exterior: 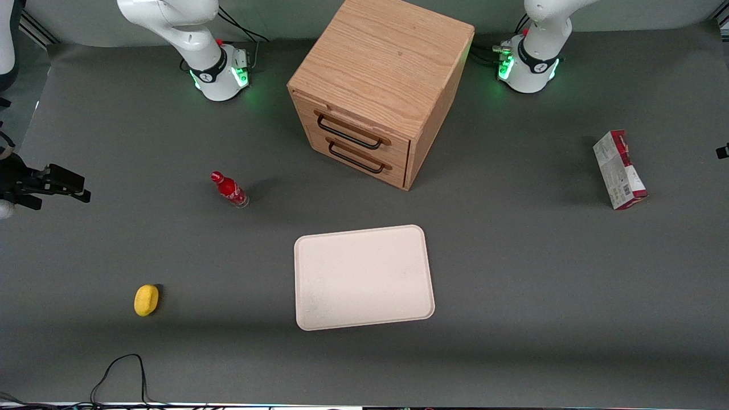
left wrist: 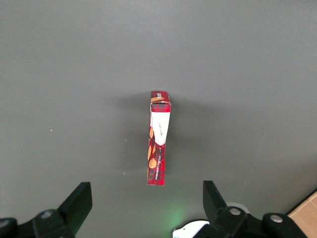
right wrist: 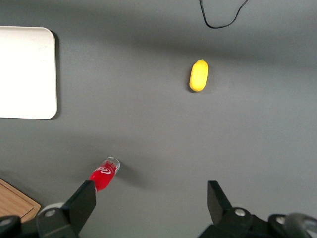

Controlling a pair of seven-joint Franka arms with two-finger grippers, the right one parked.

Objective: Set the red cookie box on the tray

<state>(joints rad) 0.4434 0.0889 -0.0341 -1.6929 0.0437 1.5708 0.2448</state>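
The red cookie box [exterior: 619, 169] stands on one long edge on the grey table, toward the working arm's end, with its pale printed face showing. The left wrist view looks straight down on the red cookie box [left wrist: 159, 139]. My gripper [left wrist: 146, 191] hangs well above the box, open, with nothing between its fingers [left wrist: 79, 201]. The box lies just ahead of the gap between them. The cream tray [exterior: 364, 277] lies flat near the table's middle, nearer the front camera than the cabinet, and nothing is on it.
A wooden drawer cabinet [exterior: 376, 91] stands at the middle, farther from the camera than the tray. A small red bottle [exterior: 229, 189] and a yellow object [exterior: 146, 299] are toward the parked arm's end. A black cable [exterior: 119, 370] loops at the near edge.
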